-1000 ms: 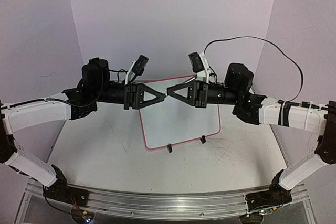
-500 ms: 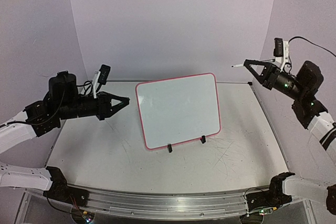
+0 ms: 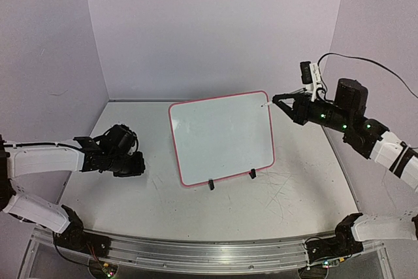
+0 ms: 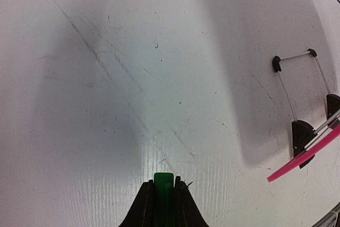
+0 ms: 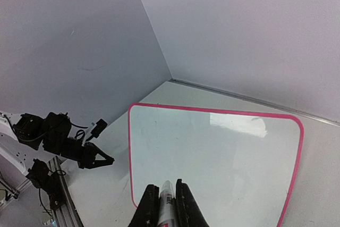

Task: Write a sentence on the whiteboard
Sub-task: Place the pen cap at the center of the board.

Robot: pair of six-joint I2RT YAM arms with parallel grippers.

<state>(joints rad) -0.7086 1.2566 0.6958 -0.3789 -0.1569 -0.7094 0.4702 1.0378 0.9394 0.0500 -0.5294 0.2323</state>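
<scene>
**Right arm poised to write**

The right gripper (image 3: pixel 282 100), clamped narrow on a white marker (image 5: pixel 167 206), was the nearer one. The whiteboard (image 3: pixel 222 138) stood mid-table on its clip feet (image 3: pixel 211 185), face blank, its upper right corner just right of the pen tip. The left gripper (image 4: pixel 159 203) hung low over the table (image 3: pixel 294 200), well left of the board, pinching a green piece (image 4: pixel 163 195), likely the cap.

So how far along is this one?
Done: nothing written; the pink-framed white whiteboard is blank. In hand: right end effector grips a white marker pen, tip by the board's upper right corner; left end effector holds a green piece, probably its cap. Left: the whole sentence.
</scene>
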